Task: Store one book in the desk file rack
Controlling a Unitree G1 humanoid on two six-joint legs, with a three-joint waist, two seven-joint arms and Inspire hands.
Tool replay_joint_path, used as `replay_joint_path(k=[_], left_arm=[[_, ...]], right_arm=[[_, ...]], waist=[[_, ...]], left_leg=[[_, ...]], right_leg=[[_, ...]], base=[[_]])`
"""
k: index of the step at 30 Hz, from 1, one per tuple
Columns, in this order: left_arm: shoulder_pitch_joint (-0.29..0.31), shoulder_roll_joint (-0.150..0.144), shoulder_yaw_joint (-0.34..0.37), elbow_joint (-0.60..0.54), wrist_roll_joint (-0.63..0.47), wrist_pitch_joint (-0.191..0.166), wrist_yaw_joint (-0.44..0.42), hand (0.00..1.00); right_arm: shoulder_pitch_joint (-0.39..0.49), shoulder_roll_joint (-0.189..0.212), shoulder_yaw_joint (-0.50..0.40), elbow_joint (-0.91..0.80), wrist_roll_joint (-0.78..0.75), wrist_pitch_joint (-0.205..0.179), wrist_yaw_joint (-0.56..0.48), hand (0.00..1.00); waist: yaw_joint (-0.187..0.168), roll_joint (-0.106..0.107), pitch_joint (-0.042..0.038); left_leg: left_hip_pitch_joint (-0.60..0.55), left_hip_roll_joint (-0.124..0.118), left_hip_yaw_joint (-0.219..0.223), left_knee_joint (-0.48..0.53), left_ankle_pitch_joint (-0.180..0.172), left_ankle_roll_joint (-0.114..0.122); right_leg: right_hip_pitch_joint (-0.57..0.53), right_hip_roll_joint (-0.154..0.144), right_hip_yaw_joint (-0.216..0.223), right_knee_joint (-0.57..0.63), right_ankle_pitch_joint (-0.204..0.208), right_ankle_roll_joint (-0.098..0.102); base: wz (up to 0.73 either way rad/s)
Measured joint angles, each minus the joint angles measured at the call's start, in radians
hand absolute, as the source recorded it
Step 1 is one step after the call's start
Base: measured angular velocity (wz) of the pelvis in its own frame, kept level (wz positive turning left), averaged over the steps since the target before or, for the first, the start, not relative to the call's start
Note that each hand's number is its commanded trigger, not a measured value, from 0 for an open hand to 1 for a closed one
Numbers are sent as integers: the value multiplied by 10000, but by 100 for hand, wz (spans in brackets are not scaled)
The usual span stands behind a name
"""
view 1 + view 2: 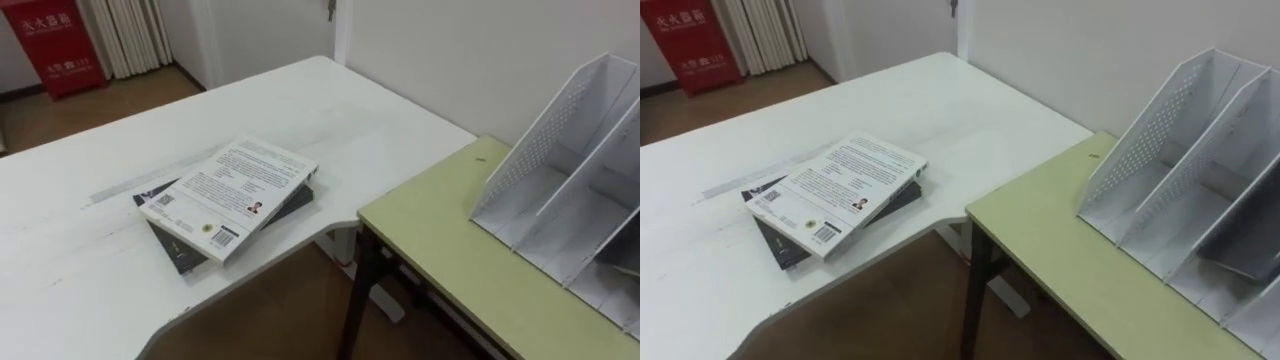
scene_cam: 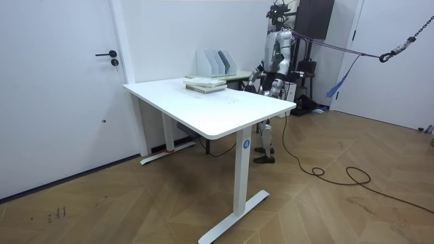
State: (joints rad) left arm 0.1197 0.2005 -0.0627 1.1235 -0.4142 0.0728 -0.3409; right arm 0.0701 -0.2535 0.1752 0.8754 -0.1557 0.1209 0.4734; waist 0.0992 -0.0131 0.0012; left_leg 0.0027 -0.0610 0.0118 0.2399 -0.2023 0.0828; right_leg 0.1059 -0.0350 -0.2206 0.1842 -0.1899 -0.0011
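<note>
The white counter carries the books, and the green counter butts against it on my right, so the carry looks short. The file rack stands on the green one by the wall, its slanted slots open toward me, ready to take a book on edge. The pale book, the one I would store, lies flat on a dark book near the white counter's front edge, within easy reach. My hands hang low beside that counter; I cannot tell whether they are open or closed.
</note>
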Motion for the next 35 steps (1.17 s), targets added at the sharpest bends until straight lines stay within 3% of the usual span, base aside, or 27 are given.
replay_joint_path(k=[6, 11, 21, 35], left_arm=[[334, -153, 618, -10, 726, -474, 251, 0], [425, -237, 1022, -2, 1357, -542, 338, 0], [471, -367, 1650, -7, 2115, -277, 543, 0], [453, -366, 1572, -12, 2239, -293, 953, 0]], right_arm=[[-7, 524, -1197, 2112, 847, -667, -1037, 0], [19, 620, -1310, 2757, 1559, -874, -1504, 0], [86, 651, -2387, 3755, 2611, -816, -1985, 0], [315, 811, -2771, 3852, 3628, -802, -2624, 0]], waist=[[-288, -34, -15], [-436, -12, -29], [-767, 95, -5], [-1278, 71, -16]], left_leg=[[54, -50, -51, -19, 36, 16], [107, -62, -52, -62, 34, 18], [355, -43, 57, -185, 31, 14], [449, -34, 193, -266, 18, 25]], right_leg=[[168, -24, -52, -206, -28, 26], [287, 1, -11, -337, -26, 34], [422, 9, 126, -341, -43, 24], [381, 21, 310, -339, -88, 44]], base=[[6], [3], [-3], [-2]])
